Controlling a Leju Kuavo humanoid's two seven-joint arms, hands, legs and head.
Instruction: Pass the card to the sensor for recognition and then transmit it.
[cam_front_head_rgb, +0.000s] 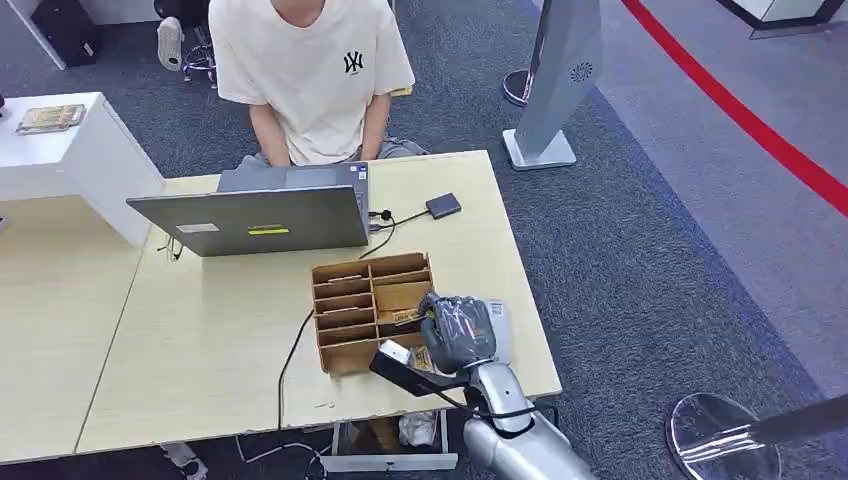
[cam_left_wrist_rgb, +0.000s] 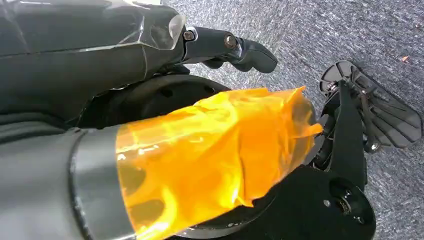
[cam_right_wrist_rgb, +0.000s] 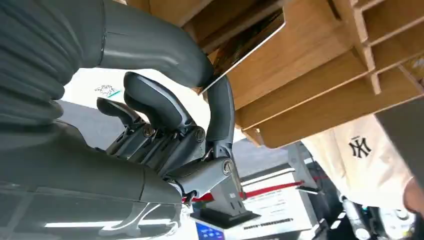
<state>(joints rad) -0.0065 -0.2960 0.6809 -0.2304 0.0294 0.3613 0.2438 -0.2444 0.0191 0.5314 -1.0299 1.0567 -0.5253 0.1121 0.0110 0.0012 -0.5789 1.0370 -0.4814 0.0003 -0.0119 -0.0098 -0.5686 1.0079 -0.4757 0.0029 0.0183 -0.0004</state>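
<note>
The card (cam_right_wrist_rgb: 245, 50) could snag on a divider of the cardboard organizer (cam_front_head_rgb: 345, 300) or slip free, since it is pinched only by its edge while partly inside a near-right compartment. The right hand (cam_front_head_rgb: 458, 330) grasps it between thumb and one finger, its other fingers curled apart. The left hand (cam_left_wrist_rgb: 235, 50) hangs over the carpet; I cannot tell whether it is clenched.

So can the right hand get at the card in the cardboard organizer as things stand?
Probably yes. The right hand is already at the cardboard organizer, and the right wrist view shows a finger and the thumb at the edge of a card sticking out of a slot, with that edge between them.
</note>
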